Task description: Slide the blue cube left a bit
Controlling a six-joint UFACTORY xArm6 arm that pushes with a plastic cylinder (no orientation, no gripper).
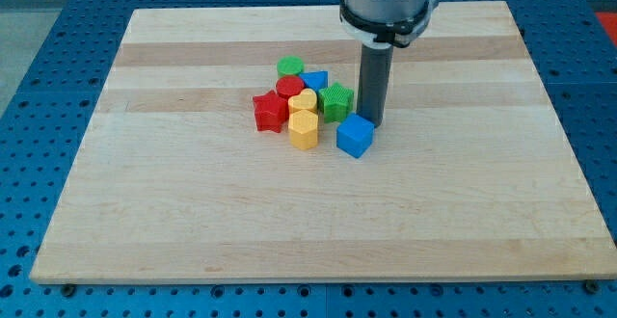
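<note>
Dark rod comes down from the view's top; my tip point(375, 123) sits just behind the blue cube point(355, 136), at its upper right, touching or nearly, I cannot tell which. No jaws on it, nothing clamped.

Risk: the push is off-centre, so cube may turn or slip toward the view's bottom instead of left. Also the yellow block point(303, 130) is near on the left, w/ the green star-like block point(335, 101) and red block point(270, 112) in same cluster; too long a push will hit them.

Wooden board point(193, 222) has much free room at bottom and right, edges well apart.

Matt plastic blue cube point(354, 136) on smooth pale wood board point(193, 202)
</note>
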